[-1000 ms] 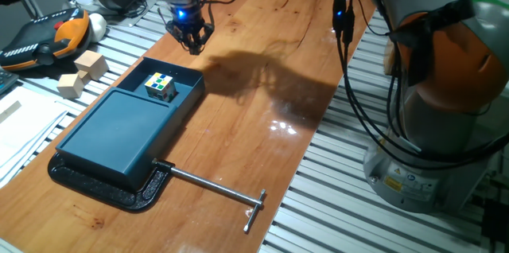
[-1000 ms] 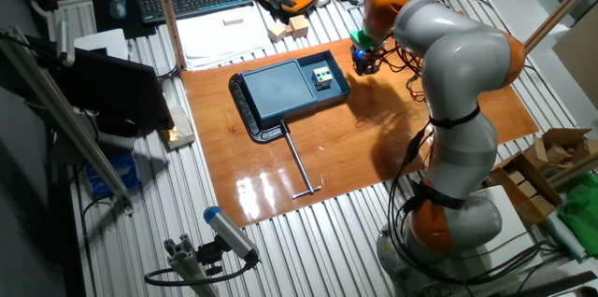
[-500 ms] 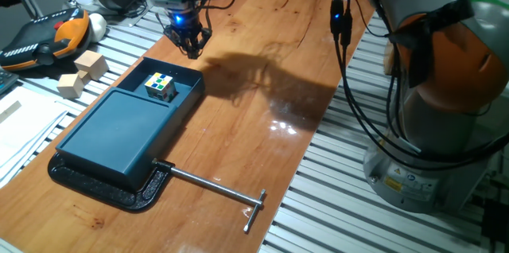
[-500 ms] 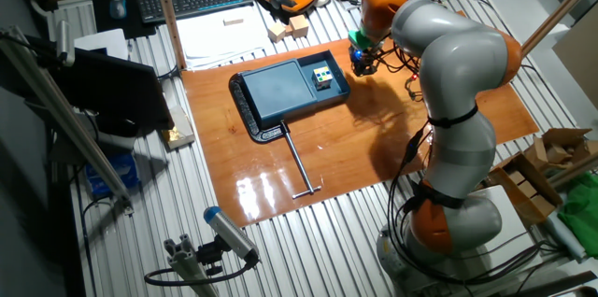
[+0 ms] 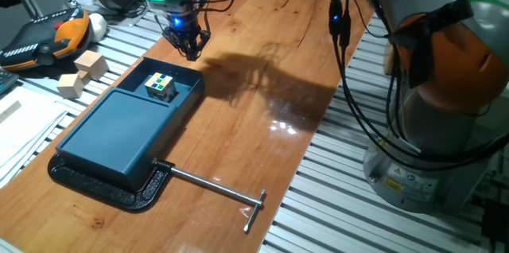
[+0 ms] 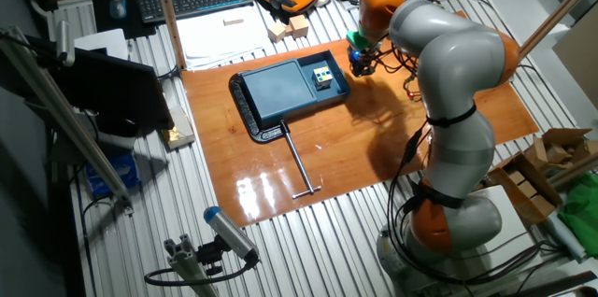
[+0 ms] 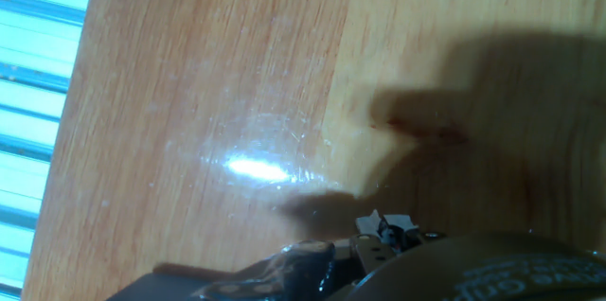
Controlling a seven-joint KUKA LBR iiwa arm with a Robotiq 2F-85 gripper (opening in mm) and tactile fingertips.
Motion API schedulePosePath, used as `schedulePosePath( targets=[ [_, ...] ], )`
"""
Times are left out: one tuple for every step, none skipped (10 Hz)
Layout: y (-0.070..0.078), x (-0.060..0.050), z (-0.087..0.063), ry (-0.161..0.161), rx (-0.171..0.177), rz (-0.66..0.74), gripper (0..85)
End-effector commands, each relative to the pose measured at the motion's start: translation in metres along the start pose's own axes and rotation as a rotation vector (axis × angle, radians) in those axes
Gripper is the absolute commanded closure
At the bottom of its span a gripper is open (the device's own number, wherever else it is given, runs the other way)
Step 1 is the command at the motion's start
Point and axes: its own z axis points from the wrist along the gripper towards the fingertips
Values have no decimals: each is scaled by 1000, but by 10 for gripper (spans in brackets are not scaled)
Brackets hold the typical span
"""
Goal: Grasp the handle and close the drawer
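Observation:
The dark teal drawer [image 5: 180,87] stands pulled out of its flat teal box [image 5: 119,130], and a small cube [image 5: 161,86] with coloured squares sits inside it. The handle [image 5: 176,69] is the drawer's short outer end wall. My gripper [image 5: 189,48] hangs just past that wall, slightly above the wood, touching nothing. Its dark fingers point down and their tips look close together, but the gap is too small to judge. From the other side, the gripper [image 6: 358,65] is right of the handle [image 6: 340,74]. The hand view shows mostly wood and shadow, with no drawer.
The box rests on a black base plate [image 5: 95,189]. A thin metal T-ended rod [image 5: 219,193] lies on the wooden table [image 5: 270,86] in front of it. Wooden blocks [image 5: 82,74] and an orange-black pendant [image 5: 48,38] lie beyond the table's left edge. The arm's base [image 5: 437,110] stands at right.
The gripper has barely moved, staying beyond the drawer's end wall. The drawer and the cube have not moved.

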Motion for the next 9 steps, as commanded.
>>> schedulePosePath(
  targets=[
    [0, 0, 0, 2, -1, -6, 843],
    [0, 0, 0, 4, 5, -24, 843],
    [0, 0, 0, 20, 7, -41, 843],
    [0, 0, 0, 47, -11, -52, 843],
    [0, 0, 0, 54, -21, -49, 843],
    [0, 0, 0, 73, -17, -16, 843],
    [0, 0, 0, 78, -14, -2, 843],
    [0, 0, 0, 61, -13, 10, 843],
    [0, 0, 0, 46, -13, 23, 843]
  ],
)
